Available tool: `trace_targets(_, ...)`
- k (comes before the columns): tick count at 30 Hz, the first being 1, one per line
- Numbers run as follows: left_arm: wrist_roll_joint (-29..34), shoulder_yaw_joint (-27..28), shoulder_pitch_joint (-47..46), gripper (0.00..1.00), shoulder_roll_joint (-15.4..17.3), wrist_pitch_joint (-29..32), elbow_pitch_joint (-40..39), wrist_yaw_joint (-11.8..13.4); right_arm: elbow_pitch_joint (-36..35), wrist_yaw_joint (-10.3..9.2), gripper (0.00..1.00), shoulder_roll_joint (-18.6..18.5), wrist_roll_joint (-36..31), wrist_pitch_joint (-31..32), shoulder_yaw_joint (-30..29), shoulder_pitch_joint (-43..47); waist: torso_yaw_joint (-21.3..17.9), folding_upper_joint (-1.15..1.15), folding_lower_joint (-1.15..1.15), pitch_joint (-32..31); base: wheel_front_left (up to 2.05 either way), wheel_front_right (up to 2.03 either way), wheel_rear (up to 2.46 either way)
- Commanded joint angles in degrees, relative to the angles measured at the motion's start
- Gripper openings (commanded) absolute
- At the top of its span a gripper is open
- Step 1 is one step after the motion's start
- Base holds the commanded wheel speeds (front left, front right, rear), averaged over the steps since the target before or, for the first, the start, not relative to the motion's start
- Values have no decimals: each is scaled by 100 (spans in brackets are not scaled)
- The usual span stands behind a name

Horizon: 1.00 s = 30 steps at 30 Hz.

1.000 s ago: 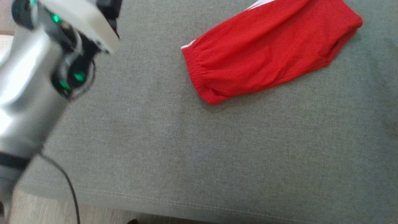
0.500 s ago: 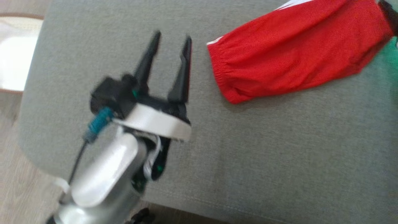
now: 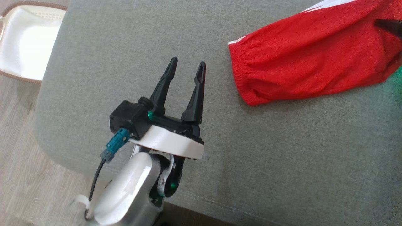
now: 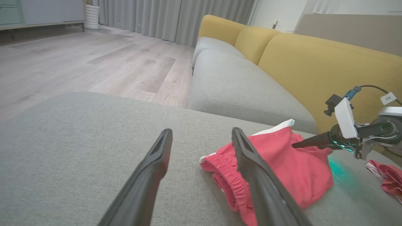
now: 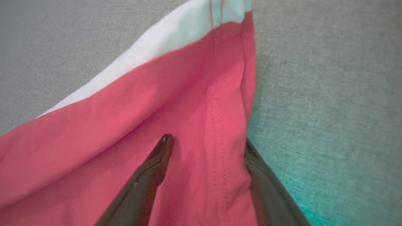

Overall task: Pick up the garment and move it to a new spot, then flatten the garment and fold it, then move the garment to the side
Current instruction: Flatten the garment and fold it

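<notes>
In the head view the left tool (image 3: 187,61) hovers over the grey cushion (image 3: 282,157), its two dark fingers spread apart with nothing between them, pointing up the view. The red garment (image 3: 307,59) lies folded on the cushion at the upper right, its gathered waistband near the left tool but not touching it. A dark fingertip of the right tool (image 3: 388,26) rests on the cloth at the right edge. A white basket (image 3: 25,40) stands on the wooden floor (image 3: 19,157) at the upper left. In the left wrist view the left tool (image 4: 201,131) shows its fingers wide apart above the cushion (image 4: 78,141), the garment (image 4: 295,169) just beyond its right finger. The right tool (image 4: 293,145) meets the cloth's far side, a yellow sofa (image 4: 314,59) stands behind, and a striped cloth (image 4: 386,175) lies at the right edge. In the right wrist view the right tool (image 5: 207,141) has its fingers apart, not clamped: one lies on top of the garment (image 5: 125,125), the other sits at the stitched hem, its tip hidden by the fabric. A white band (image 5: 157,47) runs along the garment's upper edge.
</notes>
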Motion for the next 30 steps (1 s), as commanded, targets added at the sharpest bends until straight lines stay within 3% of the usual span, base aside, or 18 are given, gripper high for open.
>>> trace_targets(1,85,272,5,100,4,-29,-150,-69,-136,-4,100,89,26,8,89,358,-32,0,0,-18,0,0,0)
trace_targets(2,116,309,37,100,-32,-29,-132,-112,-179,-4,97,96,20,-74,90,377,-50,0,0,-25,0,0,0)
trace_targets(3,147,336,63,100,-62,-29,-107,-154,-207,-4,58,94,11,-170,86,393,-65,0,0,-32,0,0,0)
trace_targets(5,209,398,98,100,-108,-29,-57,-228,-226,-4,0,90,7,-316,78,421,-105,0,0,-52,0,0,0)
trace_targets(13,514,669,192,100,-177,-29,153,-407,-292,-4,0,131,23,-1262,-101,379,-499,0,0,-324,0,0,0)
trace_targets(17,690,857,302,100,-163,-29,226,-447,-319,-4,0,150,259,-1385,-237,554,-822,0,0,-564,0,0,0)
trace_targets(24,1131,1149,555,100,4,-29,188,-380,-524,-4,0,132,594,-1648,-426,1017,-1356,0,0,-881,0,0,0)
trace_targets(30,1441,1412,832,100,11,-29,66,-340,-839,-4,0,9,712,-2322,-577,1476,-1675,0,0,-1067,0,0,0)
